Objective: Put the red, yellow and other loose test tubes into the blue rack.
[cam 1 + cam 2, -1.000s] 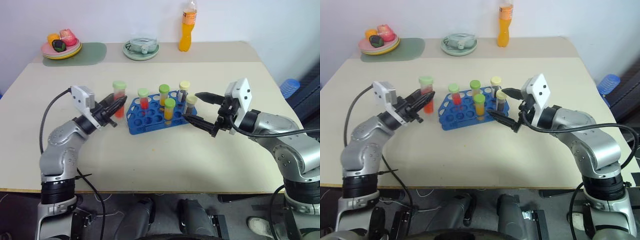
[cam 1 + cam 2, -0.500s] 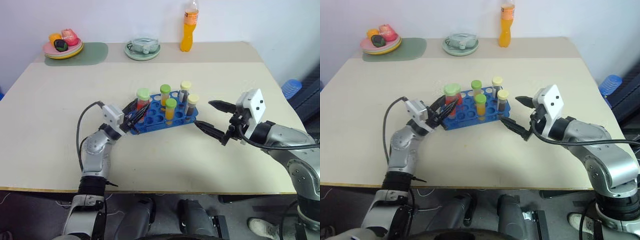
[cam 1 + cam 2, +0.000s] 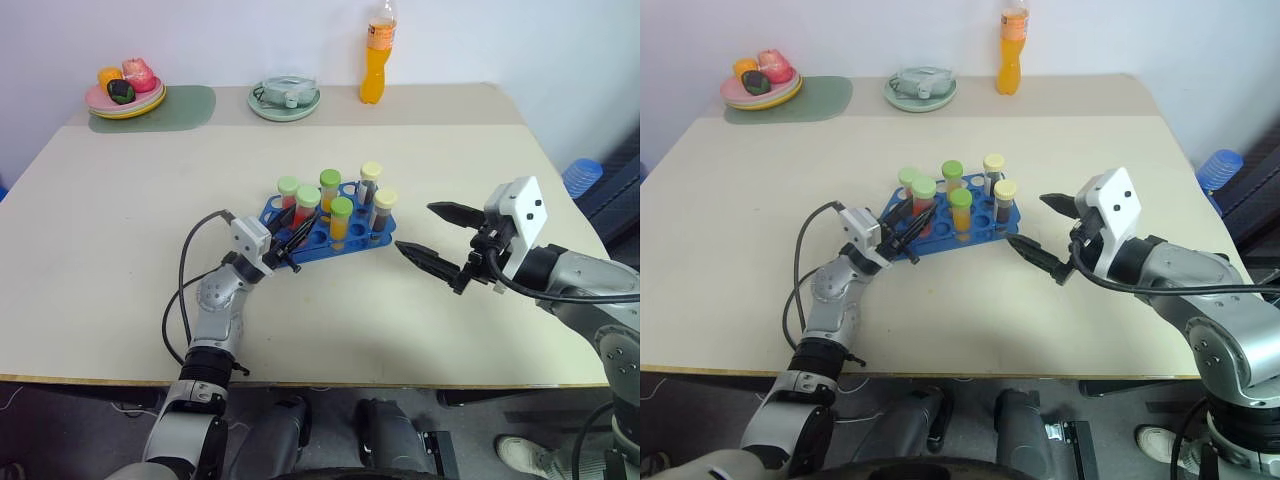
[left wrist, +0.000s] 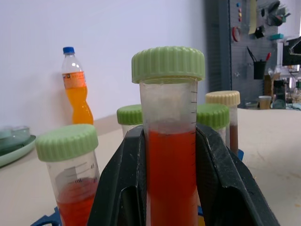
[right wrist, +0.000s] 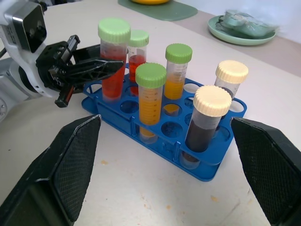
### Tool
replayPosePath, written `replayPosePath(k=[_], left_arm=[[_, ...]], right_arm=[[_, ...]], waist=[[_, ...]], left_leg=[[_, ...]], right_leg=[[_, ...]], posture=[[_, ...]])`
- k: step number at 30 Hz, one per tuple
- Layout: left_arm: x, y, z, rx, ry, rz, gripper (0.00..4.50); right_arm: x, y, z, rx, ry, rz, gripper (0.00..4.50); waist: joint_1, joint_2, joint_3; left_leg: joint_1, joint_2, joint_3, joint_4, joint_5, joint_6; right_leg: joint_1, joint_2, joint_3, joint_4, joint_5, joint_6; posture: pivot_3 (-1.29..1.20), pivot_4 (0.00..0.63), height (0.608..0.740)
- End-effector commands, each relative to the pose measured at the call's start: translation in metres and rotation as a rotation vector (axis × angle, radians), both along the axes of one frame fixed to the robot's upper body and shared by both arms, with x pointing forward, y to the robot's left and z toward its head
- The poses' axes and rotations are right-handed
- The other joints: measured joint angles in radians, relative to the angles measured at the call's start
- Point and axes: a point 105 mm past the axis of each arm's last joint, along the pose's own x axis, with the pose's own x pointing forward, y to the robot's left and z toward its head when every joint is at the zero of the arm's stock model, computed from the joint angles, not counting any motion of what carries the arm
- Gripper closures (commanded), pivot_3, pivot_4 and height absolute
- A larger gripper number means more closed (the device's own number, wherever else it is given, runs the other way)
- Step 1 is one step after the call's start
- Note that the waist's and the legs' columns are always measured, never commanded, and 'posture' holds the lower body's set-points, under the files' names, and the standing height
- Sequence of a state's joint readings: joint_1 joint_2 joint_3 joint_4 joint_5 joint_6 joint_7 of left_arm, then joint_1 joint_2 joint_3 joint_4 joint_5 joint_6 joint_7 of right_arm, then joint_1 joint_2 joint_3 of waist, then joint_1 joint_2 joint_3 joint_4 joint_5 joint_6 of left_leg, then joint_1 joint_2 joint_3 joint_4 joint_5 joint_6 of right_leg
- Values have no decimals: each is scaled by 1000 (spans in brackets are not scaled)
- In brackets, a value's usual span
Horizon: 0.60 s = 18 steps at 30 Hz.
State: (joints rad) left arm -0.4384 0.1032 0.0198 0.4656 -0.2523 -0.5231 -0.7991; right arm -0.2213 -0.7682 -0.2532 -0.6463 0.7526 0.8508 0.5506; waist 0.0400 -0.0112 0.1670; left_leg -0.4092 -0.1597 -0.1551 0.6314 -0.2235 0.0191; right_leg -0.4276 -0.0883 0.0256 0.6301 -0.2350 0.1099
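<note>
- Red test tube (image 5: 113, 63), clear plastic with a pale green ribbed cap, is pinched upright by the left gripper (image 3: 292, 232) over the blue rack's (image 3: 300, 250) near-left corner.
- Right gripper (image 3: 432, 238) is held spread wide, right of the rack.

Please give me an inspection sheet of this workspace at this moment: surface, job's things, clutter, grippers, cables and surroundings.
Surface: beige table, no spill seen.
Job's things: blue rack holds five capped tubes, red, yellow-orange and dark brown. A sixth, the red tube, stands upright at the rack's corner, clamped by the left gripper.
Clutter: orange drink bottle, pale green dish, plate of toy food on a green mat, all at the far edge.
Grippers: left gripper shut on the red tube; right gripper open, apart from the rack.
Cables: black cable loops beside the left arm.
Surroundings: white wall; blue object off the table's right.
</note>
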Motion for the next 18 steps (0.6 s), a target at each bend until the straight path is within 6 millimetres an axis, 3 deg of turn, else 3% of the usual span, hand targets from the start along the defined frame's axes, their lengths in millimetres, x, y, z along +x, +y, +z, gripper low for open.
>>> replayPosePath(k=[1,11,12,18], left_arm=[[1,-5,1,-2,6,-20,3738],[7,0,11,-114,100,-83,3738],[7,0,15,-92,73,-49,2725],[5,2,20,1,62,1,2725]], right_arm=[[-3,3,15,-12,-65,10,0],[0,6,15,-4,-74,8,0],[0,6,14,0,-74,5,0],[0,4,8,16,-71,-1,0]], waist=[[0,0,0],[0,0,0],[0,0,0],[-1,0,0]], left_leg=[[0,0,0,0,0,0],[0,0,0,0,0,0],[0,0,0,0,0,0],[0,0,0,0,0,0]], right_leg=[[0,0,0,0,0,0],[0,0,0,0,0,0],[0,0,0,0,0,0],[0,0,0,0,0,0]], posture=[[0,150,740],[0,150,740],[0,150,740],[0,150,740]])
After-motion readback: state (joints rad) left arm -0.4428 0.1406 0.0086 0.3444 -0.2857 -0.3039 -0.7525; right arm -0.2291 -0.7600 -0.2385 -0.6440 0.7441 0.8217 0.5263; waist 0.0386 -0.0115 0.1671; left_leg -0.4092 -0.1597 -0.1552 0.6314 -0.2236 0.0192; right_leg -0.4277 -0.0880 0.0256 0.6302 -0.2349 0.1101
